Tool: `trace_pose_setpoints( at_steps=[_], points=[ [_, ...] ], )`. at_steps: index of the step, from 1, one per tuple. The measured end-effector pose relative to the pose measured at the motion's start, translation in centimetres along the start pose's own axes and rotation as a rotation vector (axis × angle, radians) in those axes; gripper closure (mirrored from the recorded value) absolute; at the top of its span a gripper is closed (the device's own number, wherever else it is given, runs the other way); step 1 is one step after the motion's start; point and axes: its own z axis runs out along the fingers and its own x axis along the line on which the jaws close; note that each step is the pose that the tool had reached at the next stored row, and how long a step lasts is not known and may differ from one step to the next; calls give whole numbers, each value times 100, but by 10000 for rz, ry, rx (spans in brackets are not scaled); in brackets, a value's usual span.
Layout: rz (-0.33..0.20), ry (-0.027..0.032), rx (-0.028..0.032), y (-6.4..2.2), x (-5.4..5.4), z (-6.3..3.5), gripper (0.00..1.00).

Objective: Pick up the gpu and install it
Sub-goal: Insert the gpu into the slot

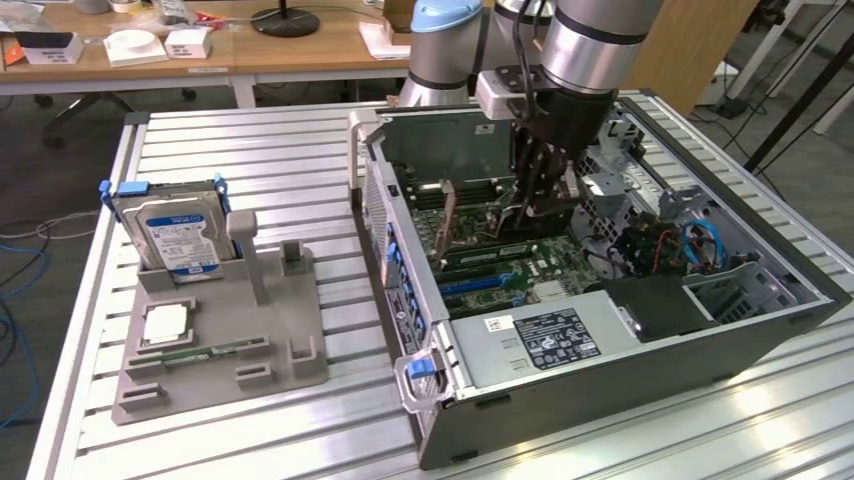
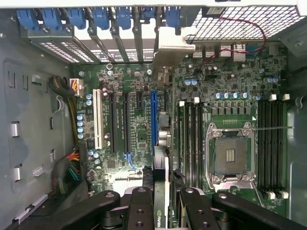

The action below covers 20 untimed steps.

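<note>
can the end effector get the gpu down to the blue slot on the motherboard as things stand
Probably yes. The end effector holds the gpu upright above the blue slot, roughly in line with it, and nothing lies across that slot; the case side is open.

The gripper (image 1: 547, 205) reaches down inside the open computer case (image 1: 747, 330), holding the gpu (image 1: 514, 215) upright over the motherboard (image 1: 521, 265). Beside the case stands a hard drive (image 1: 171, 235) in a grey holder (image 1: 220, 340).
</note>
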Motion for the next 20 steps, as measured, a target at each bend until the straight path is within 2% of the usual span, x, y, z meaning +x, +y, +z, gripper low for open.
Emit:
trace_pose_setpoints(
  at_steps=[10, 20],
  points=[
    [1, -1, 0, 54, 4, 57, 74],
    [2, -1, 1, 99, 10, 165, 74]
  ],
)
